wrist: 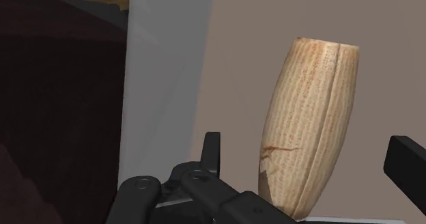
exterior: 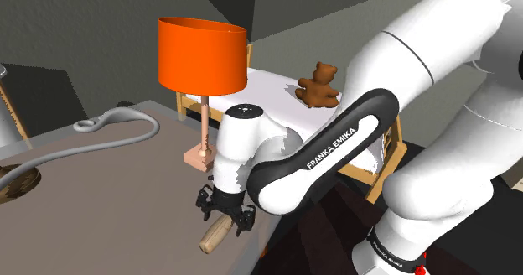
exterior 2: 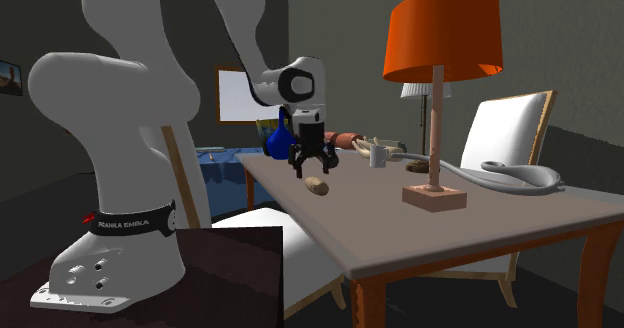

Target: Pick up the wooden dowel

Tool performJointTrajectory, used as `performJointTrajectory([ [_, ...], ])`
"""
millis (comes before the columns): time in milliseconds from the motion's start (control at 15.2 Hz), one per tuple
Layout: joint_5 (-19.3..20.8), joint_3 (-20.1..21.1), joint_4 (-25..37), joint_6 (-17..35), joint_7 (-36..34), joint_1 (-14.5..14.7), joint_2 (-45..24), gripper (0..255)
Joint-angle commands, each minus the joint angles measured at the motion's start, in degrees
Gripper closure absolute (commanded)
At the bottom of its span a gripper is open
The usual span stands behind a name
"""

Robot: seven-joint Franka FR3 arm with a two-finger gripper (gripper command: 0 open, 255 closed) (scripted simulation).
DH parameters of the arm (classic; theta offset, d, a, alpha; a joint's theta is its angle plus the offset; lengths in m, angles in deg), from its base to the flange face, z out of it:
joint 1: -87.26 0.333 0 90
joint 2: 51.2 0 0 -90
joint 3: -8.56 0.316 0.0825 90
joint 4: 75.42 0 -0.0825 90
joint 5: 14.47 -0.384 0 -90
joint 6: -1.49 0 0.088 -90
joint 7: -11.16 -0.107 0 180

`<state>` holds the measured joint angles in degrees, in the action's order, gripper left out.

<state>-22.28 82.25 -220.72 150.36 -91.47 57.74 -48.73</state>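
A short, pale wooden dowel point(exterior: 213, 235) lies on the brown table point(exterior: 126, 198), close to the table's edge nearest the stand. In the second exterior view the dowel point(exterior 2: 316, 186) rests just under my black gripper point(exterior 2: 313, 166), which points straight down at it. My gripper point(exterior: 225, 215) is open. In the wrist view the dowel point(wrist: 310, 127) stands between the two fingertips point(wrist: 211, 151), with a gap on each side, so neither touches it.
An orange-shaded lamp point(exterior: 201, 55) on a wooden base point(exterior: 198, 156) stands just behind the gripper. A grey curved hose-like object point(exterior: 100, 139) lies across the table. A teddy bear point(exterior: 318, 86) sits on white furniture beyond. A mug point(exterior 2: 379, 156) and a chair point(exterior 2: 515, 126) are farther off.
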Motion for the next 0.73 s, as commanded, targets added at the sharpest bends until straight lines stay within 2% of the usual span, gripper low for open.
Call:
performJointTrajectory([
  [0, 15.8, 0.2, 1.1, 2.5, -12.8, -1.9, -8.4, 0],
  [132, 21.1, -5.5, 1.1, 3.8, -16.6, 3.2, -11.1, 0],
  [330, 27.7, -12.0, 1.2, 5.4, -21.2, 8.7, -14.5, 0],
  [462, 30.7, -15.0, 1.4, 6.2, -23.3, 11.2, -16.1, 0],
  [528, 30.6, -15.0, 1.4, 6.2, -23.3, 11.2, -16.1, 0],
  [594, 30.3, -14.7, 1.3, 6.2, -23.1, 10.9, -15.9, 255],
  [660, 30.4, -14.7, 1.3, 6.2, -23.2, 11.0, -15.9, 255],
])
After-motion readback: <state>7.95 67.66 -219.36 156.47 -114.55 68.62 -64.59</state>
